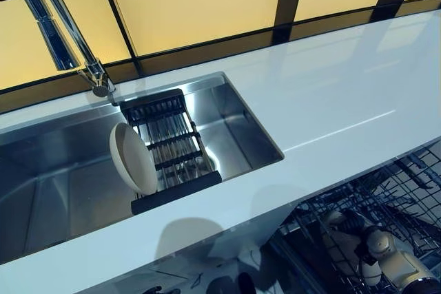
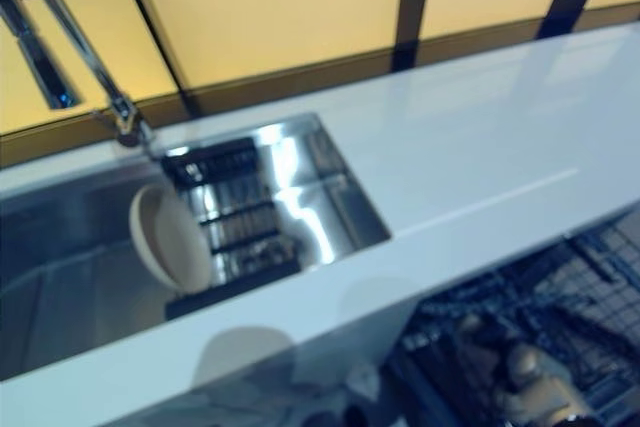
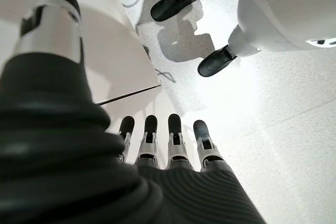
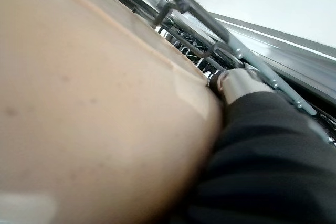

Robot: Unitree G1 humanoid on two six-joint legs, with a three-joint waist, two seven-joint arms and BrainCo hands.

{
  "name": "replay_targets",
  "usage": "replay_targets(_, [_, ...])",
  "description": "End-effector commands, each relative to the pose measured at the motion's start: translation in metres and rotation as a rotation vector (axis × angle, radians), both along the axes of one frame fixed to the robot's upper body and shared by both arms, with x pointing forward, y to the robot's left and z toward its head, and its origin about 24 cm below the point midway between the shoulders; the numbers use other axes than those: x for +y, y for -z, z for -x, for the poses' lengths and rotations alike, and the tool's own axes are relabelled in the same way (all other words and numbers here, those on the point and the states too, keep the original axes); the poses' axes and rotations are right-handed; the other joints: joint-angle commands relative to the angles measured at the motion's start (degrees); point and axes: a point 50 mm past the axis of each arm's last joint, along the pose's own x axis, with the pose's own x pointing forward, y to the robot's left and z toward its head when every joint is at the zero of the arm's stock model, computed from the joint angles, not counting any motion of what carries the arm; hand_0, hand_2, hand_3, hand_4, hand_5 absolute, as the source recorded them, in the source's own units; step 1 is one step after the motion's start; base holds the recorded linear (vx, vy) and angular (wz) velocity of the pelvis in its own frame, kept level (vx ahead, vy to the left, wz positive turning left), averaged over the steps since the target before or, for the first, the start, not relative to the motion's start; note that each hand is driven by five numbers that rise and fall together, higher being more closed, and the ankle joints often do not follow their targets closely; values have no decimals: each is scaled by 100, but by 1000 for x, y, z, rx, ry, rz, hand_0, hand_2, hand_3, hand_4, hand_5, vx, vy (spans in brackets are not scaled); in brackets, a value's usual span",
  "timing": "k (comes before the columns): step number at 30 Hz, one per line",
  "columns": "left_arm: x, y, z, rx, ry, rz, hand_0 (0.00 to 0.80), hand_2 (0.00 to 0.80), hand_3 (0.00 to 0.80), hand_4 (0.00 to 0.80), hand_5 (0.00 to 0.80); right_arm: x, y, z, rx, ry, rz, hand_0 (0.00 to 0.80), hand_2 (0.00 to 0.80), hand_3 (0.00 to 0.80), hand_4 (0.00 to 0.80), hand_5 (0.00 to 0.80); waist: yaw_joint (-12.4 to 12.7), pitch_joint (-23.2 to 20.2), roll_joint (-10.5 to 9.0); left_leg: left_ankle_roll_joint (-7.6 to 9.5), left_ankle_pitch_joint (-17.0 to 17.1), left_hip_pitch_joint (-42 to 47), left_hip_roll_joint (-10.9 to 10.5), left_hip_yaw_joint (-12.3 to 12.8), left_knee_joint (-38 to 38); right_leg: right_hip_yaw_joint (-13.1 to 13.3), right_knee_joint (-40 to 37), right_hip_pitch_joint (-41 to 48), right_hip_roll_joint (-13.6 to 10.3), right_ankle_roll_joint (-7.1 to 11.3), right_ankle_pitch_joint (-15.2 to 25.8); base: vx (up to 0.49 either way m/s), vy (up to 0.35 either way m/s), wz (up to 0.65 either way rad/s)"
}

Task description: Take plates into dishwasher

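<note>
Head views: we see a white glossy tabletop w/ a stainless-steel sink set into its left part. A chrome tap stands at the sink's far edge. Inside the sink, with a gap to its right wall, sits a black-framed drying rack w/ metal bars. One cream round plate stands on edge, leaning at the rack's left side, touching it.

Below the tabletop's near-right edge we see the dark wire dishwasher rack, pulled out. The right hand is down in this rack, near the view's lower-right corner.

Right wrist view: a large beige plate fills most of the frame, pressed against the right hand; the dark ribbed cover lies just beside it and one silver finger touches its rim. The dishwasher rack's wires run close past the plate's edge. We cannot tell how the right fingers are set, as the plate hides most of them.

Left wrist view: the left hand hangs over the speckled light floor, beside a white cabinet front. Its fingers are straight, side by side, thumb apart, holding nothing.
</note>
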Motion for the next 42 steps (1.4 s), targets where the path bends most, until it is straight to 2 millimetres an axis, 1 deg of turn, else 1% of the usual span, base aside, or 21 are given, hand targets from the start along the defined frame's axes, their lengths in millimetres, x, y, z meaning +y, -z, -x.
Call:
replay_targets(1, [15, -7, -12, -12, 38, -58, 0, 0, 0, 0, 0, -1, 7, -3, 26, 41, 25, 0, 0, 0, 0, 0, 195, -90, -207, -36, -59, -143, 4, -538, -5, 31, 72, -33, -320, 607, 28, 0, 0, 0])
replay_targets(3, [16, -7, -12, -13, 37, -60, 0, 0, 0, 0, 0, -3, 6, -2, 28, 54, 21, 0, 0, 0, 0, 0, 181, -93, -226, -31, -60, -139, 2, -536, -5, 49, 78, -37, -311, 607, 31, 0, 0, 0])
replay_targets(8, [16, -8, -15, -17, 18, -63, 0, 0, 0, 0, 0, -10, -4, -1, 10, 68, 31, 0, 0, 0, 0, 0, 105, -103, -285, -23, -69, -124, 27, -485, -5, 144, 86, -51, -260, 608, 42, 0, 0, 0])
replay_targets(17, [22, -6, -7, 6, 4, -77, 0, 0, 0, 0, 0, -29, -21, 11, 56, 87, 31, 0, 0, 0, 0, 0, -6, -182, -406, -30, -89, -60, 87, -392, -5, 266, 74, -7, -194, 609, 41, 0, 0, 0])
replay_targets(22, [27, -6, -5, 11, -17, -85, 0, 0, 0, 0, 0, -44, -45, 16, 16, 113, 38, 0, 0, 0, 0, 0, -120, -190, -496, -35, -93, -15, 116, -297, -5, 353, 88, -6, -147, 615, 64, 7, -2, -3])
replay_targets(23, [28, -6, -4, 12, -25, -89, 0, 0, 0, 0, 0, -50, -55, 17, -3, 122, 41, 0, 0, 0, 0, 0, -160, -193, -530, -32, -99, -2, 123, -265, -5, 381, 88, -3, -131, 618, 71, 10, -3, -5])
replay_targets(26, [32, -6, 0, 20, -43, -96, 0, 0, 0, 0, 0, -62, -75, 23, -40, 142, 48, 0, 0, 0, 0, 0, -238, -221, -599, -26, -113, 39, 141, -196, -5, 439, 90, 15, -89, 626, 84, 20, -7, -8])
replay_targets(30, [38, -6, 5, 33, -61, -107, 0, 0, 0, 0, 0, -79, -97, 28, -76, 188, 15, 0, 0, 0, 0, 0, -301, -279, -692, -14, -124, 77, 162, -130, -5, 499, 93, 35, -41, 633, 100, 27, -15, -14])
replay_targets(32, [41, -6, 8, 41, -64, -111, 0, 0, 0, 0, 0, -85, -104, 30, -83, 210, -5, 0, 0, 0, 0, 0, -315, -316, -727, -7, -135, 92, 170, -114, -5, 517, 93, 43, -24, 632, 102, 34, -22, -12])
replay_targets(34, [44, -5, 12, 53, -70, -117, 0, 0, 0, 0, 0, -96, -113, 32, -112, 251, -32, 0, 0, 0, 0, 0, -326, -362, -791, 3, -138, 114, 179, -87, -5, 537, 92, 64, 3, 626, 109, 36, -24, -12])
replay_targets(36, [44, -5, 13, 57, -71, -120, 0, 0, 0, 0, 0, -101, -118, 33, -131, 275, -48, 0, 0, 0, 0, 0, -322, -381, -818, 6, -144, 123, 184, -81, -5, 542, 93, 70, 17, 624, 110, 10, -8, -2])
replay_targets(38, [46, -5, 16, 66, -72, -129, 0, 0, 0, 0, 0, -112, -127, 34, -153, 311, -72, 0, 0, 0, 0, 0, -299, -427, -881, 8, -143, 127, 196, -77, -5, 540, 88, 89, 37, 625, 114, 23, -32, -2])
replay_targets(42, [50, -5, 20, 76, -71, -135, 0, 0, 0, 0, 0, -120, -139, 35, -187, 325, -90, 0, 0, 0, 0, 0, -255, -481, -932, 15, -140, 146, 198, -87, -5, 529, 84, 126, 46, 620, 110, 0, 0, 0])
